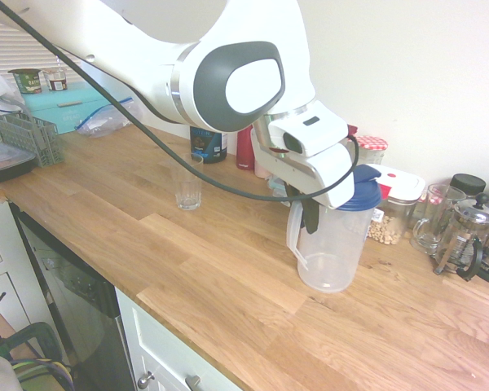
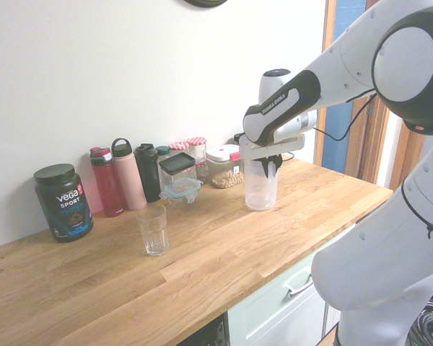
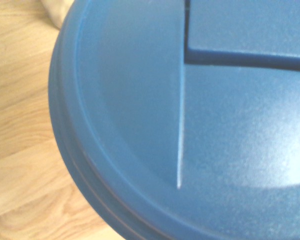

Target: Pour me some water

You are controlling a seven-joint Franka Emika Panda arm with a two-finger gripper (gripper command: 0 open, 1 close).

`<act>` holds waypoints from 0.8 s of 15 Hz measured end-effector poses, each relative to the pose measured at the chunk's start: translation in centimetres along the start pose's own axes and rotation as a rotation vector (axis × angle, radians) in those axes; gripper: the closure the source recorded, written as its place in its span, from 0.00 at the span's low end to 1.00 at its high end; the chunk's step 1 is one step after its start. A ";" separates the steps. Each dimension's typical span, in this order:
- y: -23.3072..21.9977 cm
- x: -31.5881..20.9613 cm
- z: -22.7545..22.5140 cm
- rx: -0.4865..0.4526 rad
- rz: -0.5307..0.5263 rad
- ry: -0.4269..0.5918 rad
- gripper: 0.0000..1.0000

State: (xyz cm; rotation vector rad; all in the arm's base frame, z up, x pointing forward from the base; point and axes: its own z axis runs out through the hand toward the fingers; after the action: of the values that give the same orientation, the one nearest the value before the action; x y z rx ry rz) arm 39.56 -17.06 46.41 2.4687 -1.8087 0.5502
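Hand point(image 1: 310, 213) clamped shut on the handle of the clear, blue-lidded jug point(image 1: 332, 244), held just over the bench point(image 1: 228, 269), well apart from the glass point(image 1: 187, 182); probably light, stiff, slippery plastic, best gripped high on the handle.

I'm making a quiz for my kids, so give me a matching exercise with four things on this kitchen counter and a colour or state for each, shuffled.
Things:
1. pitcher
2. drinking glass
3. protein tub
4. gripper

States:
A. stands empty, alone on the wood
B. black, against the wall
C. shut on the pitcher's handle
D. clear, with a blue lid

Pairs: 1-D, 2-A, 3-B, 4-C
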 end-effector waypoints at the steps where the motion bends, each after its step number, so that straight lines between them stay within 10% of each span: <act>1: 0.1 0.0 0.0 -0.003 0.000 -0.002 0.00; 12: 1.0 -0.2 -2.1 -0.026 -0.025 -0.012 0.00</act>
State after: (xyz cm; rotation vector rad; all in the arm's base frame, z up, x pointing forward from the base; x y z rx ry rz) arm 38.01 -16.69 48.10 2.4794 -1.7747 0.5091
